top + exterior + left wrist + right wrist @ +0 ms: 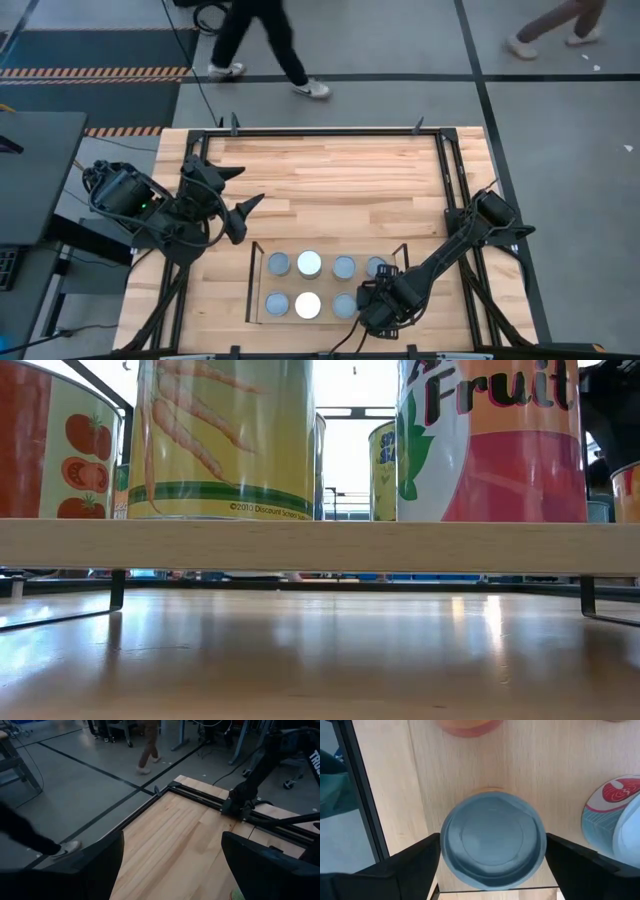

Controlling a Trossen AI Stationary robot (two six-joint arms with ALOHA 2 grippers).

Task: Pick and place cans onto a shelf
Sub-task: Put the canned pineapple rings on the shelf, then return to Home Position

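The light-wood shelf (pixel 262 285) stands at the table's near middle with several cans on it in two rows, among them a whitish-topped can (pixel 308 305) and grey-blue-topped ones (pixel 279 265). In the low view their labelled sides (pixel 225 435) stand on the shelf's board (pixel 320 547). My right gripper (pixel 372 303) is at the shelf's near right corner, shut on a grey-blue-topped can (pixel 492 840). My left gripper (pixel 240 192) is open and empty, above the bare table left of the shelf's far side. My right gripper pinches the can's round side wall just below its top rim (pixel 445 845) between its two fingers (pixel 417 862), one on each opposite side. The fingers come from above, pointing down. The can is upright over the shelf's near right corner; its base is hidden.
A neighbouring can with a red and teal label (pixel 612 815) stands close to the held one. Dark metal uprights (pixel 250 283) end the shelf. A black frame (pixel 330 131) rims the table. People walk on the floor beyond the far edge (pixel 262 45). Bare tabletop (pixel 340 190) lies beyond the shelf.
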